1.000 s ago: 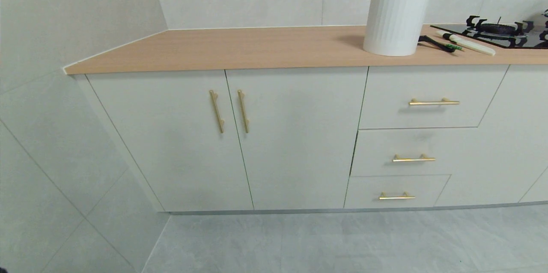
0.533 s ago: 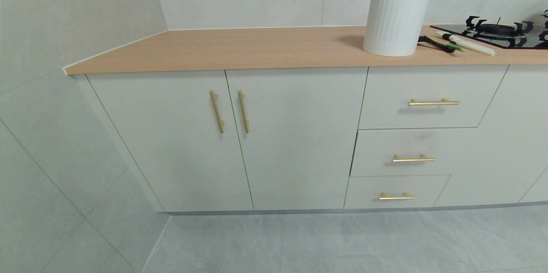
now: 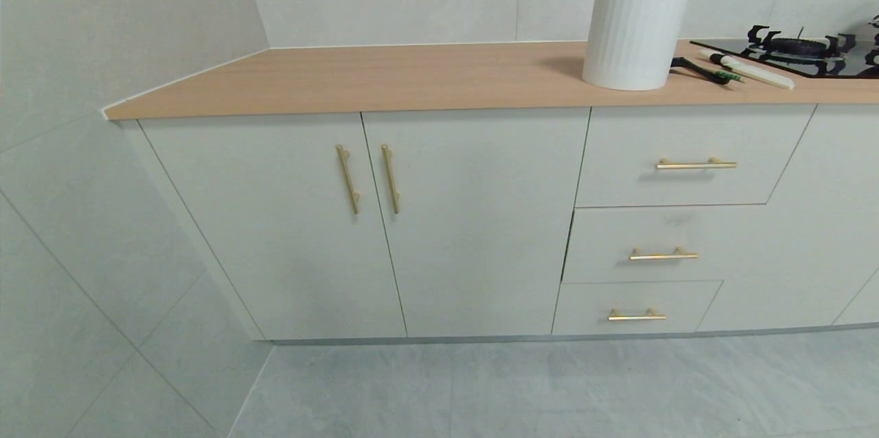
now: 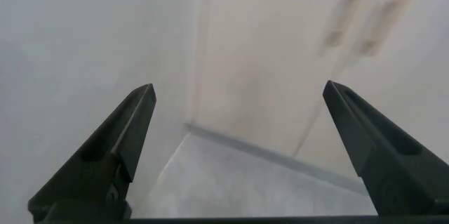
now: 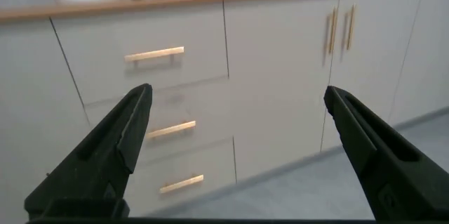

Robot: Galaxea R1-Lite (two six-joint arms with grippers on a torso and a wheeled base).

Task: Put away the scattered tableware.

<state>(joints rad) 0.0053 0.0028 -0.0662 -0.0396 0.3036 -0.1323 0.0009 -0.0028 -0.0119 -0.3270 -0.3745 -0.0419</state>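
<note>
Both claws, left and right, gape wide and empty, with utensils on the counter well above and beyond them, likely light, stiff and slick, so pinch mid-handle.

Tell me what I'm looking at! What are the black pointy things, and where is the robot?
You are seeing through a robot's cameras. The big picture comes from the camera on its head, which looks at kitchen cupboards with gold handles. On the wooden counter stands a tall white ribbed container. Beside it a few utensils lie loose, next to a black stove. The two small pictures come from cameras on the robot's wrists. The black pointy things are its left fingers and its right fingers, which it uses to pinch things. Both pairs are spread wide open and hold nothing. Its job is to tidy the utensils away.
</note>
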